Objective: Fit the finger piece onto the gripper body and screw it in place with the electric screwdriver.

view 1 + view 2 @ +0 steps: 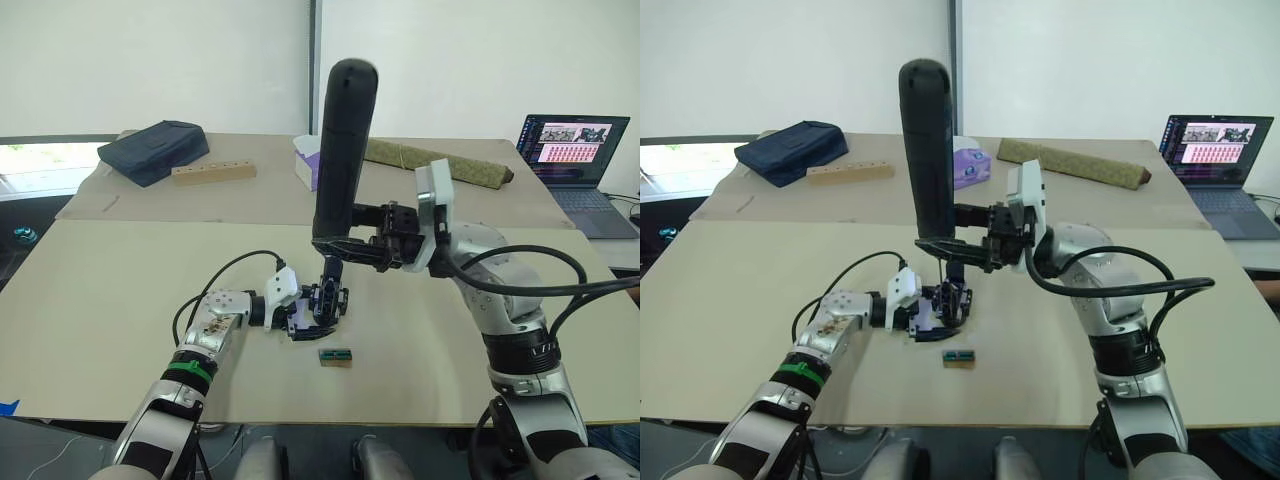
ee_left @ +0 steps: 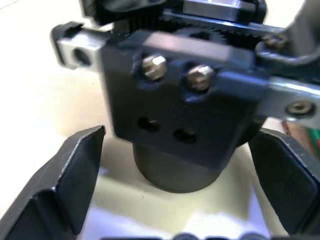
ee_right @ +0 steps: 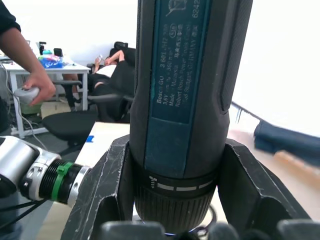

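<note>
Nearest on the table (image 1: 100, 300), a small green-edged block (image 1: 335, 356) lies loose, just in front of the gripper body (image 1: 325, 303), which sits between the left gripper's (image 1: 300, 318) spread fingers (image 2: 65, 175). Directly above, the right gripper (image 1: 355, 245) pinches the electric screwdriver (image 1: 343, 150) upright, bit down at the body. Screwing step appears in hand; next move lifts the screwdriver away from the body. Finger piece not distinguishable.
</note>
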`<action>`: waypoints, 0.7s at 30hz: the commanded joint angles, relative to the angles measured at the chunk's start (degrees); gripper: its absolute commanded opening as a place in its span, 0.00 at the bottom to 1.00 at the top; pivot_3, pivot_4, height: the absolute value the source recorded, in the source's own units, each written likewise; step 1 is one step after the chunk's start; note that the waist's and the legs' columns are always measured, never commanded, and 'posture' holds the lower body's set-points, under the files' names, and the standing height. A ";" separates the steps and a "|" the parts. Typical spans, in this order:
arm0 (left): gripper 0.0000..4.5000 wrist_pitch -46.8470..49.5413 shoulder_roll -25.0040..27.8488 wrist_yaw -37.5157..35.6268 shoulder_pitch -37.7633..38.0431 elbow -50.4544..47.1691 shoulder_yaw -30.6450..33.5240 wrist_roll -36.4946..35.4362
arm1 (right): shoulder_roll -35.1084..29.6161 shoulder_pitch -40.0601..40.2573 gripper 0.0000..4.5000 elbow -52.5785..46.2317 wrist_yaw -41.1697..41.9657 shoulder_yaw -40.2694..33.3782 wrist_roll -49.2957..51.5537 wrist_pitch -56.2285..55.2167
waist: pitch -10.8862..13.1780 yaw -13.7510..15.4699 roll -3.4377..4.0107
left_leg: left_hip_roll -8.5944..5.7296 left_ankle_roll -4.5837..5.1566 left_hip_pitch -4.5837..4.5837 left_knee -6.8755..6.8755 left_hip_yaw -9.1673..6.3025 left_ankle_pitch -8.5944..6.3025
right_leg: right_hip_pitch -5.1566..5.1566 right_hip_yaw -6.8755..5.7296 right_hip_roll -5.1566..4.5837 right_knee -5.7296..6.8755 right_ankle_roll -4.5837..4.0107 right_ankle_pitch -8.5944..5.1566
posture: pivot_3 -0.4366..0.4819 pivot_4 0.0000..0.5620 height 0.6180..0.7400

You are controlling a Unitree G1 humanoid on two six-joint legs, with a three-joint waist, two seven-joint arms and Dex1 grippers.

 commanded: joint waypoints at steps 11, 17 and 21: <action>0.98 2.04 2.60 -0.56 3.61 -1.25 1.12 -1.15 | -1.81 -2.36 0.43 -4.04 -0.08 -6.37 5.51 -0.43 | 0.03 -0.48 0.06 | 0.02 0.00 -0.05 -0.01 0.00 0.00 | -0.05 0.00 0.00 -0.01 0.00 0.00 | 0.48 0.27 1.00; 0.98 3.58 7.52 -3.18 8.66 -8.24 5.74 -6.49 | -7.17 0.27 0.43 -5.29 -1.15 -11.82 6.87 0.07 | 0.08 -2.05 0.10 | 0.07 0.00 0.03 -0.35 0.02 0.00 | -0.15 0.03 0.03 -0.02 -0.07 -0.01 | 0.48 0.27 1.00; 0.98 2.25 12.82 -6.34 13.95 -12.24 10.72 -10.97 | -11.95 5.61 0.43 -7.28 -1.86 -16.76 7.07 -0.02 | 0.11 -2.18 0.10 | 0.11 0.00 0.11 -0.64 0.01 0.00 | -0.21 0.03 0.06 -0.03 -0.18 -0.08 | 0.48 0.27 1.00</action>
